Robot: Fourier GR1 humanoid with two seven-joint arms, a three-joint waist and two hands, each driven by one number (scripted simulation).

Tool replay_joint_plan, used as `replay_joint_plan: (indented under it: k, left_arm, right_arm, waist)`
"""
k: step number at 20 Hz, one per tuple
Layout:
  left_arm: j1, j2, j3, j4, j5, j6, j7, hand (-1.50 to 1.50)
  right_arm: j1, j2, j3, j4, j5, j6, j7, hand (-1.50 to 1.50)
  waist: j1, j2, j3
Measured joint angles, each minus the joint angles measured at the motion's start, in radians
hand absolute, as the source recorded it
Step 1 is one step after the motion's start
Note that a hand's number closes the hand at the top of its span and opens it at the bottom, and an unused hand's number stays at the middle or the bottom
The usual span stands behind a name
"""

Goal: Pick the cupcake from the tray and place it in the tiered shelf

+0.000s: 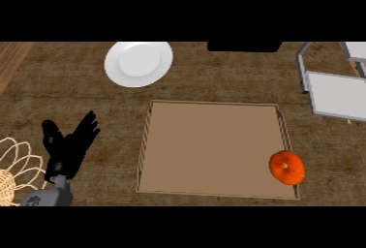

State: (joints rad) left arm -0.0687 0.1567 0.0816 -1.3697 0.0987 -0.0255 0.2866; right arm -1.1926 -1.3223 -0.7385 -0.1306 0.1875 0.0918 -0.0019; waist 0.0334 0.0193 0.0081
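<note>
While my left hand [70, 145] rests with straight, spread fingers holding nothing, the orange cupcake [286, 167] sits well off to its right in the near right corner of the tray [207, 145], and my right hand is out of view. For the pick I would judge it best to come straight down over the cupcake, clear of the tray's rim, then carry it farther right and away to the tiered shelf [336, 94]. I count one cupcake, one tray, one shelf, one white plate [138, 63] and one wicker basket [14, 169].
</note>
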Motion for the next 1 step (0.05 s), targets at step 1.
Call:
replay_joint_plan:
  k: [1]
  left_arm:
    - [0.003,0.002,0.002,0.001,0.003,-0.006,-0.007,0.00]
  right_arm:
    - [0.016,-0.015,-0.008,0.005,-0.007,0.022,-0.004,-1.50]
  waist:
    - [-0.001,0.000,0.000]
